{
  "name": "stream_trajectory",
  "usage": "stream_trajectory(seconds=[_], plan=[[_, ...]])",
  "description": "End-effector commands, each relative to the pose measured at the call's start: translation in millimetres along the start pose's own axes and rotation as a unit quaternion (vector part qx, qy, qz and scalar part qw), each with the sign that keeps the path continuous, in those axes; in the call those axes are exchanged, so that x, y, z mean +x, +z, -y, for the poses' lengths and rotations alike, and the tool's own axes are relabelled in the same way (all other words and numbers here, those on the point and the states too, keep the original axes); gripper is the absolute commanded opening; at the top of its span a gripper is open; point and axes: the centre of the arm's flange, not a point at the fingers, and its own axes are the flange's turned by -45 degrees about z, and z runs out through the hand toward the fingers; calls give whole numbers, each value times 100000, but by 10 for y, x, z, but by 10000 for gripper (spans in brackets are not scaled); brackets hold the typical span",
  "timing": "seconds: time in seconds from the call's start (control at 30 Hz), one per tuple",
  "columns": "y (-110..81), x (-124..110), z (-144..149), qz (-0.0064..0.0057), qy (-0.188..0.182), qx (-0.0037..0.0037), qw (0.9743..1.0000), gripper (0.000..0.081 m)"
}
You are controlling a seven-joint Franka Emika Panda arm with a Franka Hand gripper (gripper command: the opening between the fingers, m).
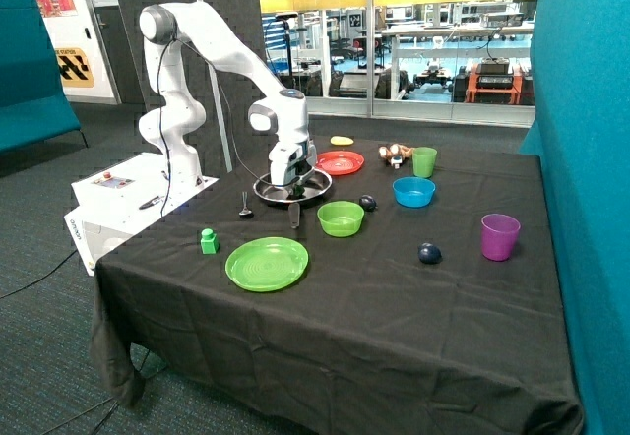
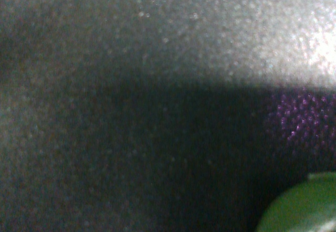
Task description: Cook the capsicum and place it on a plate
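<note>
Black-draped table [image 1: 345, 297]: jaws [image 1: 297, 191] down inside pan [image 1: 271, 191].

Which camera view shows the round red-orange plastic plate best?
The outside view: the round red-orange plastic plate lies fully visible behind the dark round pan, where the end effector reaches down. The wrist view shows none of it, only a grainy dark surface and a green edge.

hand [image 1: 295, 190] down in pan [image 1: 271, 193]; plate [image 1: 340, 163] just behind pan.
</note>
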Motion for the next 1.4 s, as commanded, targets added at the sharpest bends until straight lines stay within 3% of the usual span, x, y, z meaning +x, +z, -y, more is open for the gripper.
stream_trajectory(seconds=[0.0, 0.17, 0.63, 1.0, 1.27, 1.37], plan=[[23, -28, 23, -146, -540, -21, 99998, 0], [-49, -31, 38, -146, -451, -21, 99999, 0], [-481, 135, 95, -146, -1864, -23, 99983, 0], [-734, 251, 334, -145, -5400, -28, 99854, 0], [-857, 312, 598, -144, -8892, -33, 99604, 0], [-895, 320, 707, -143, -11067, -37, 99386, 0]])
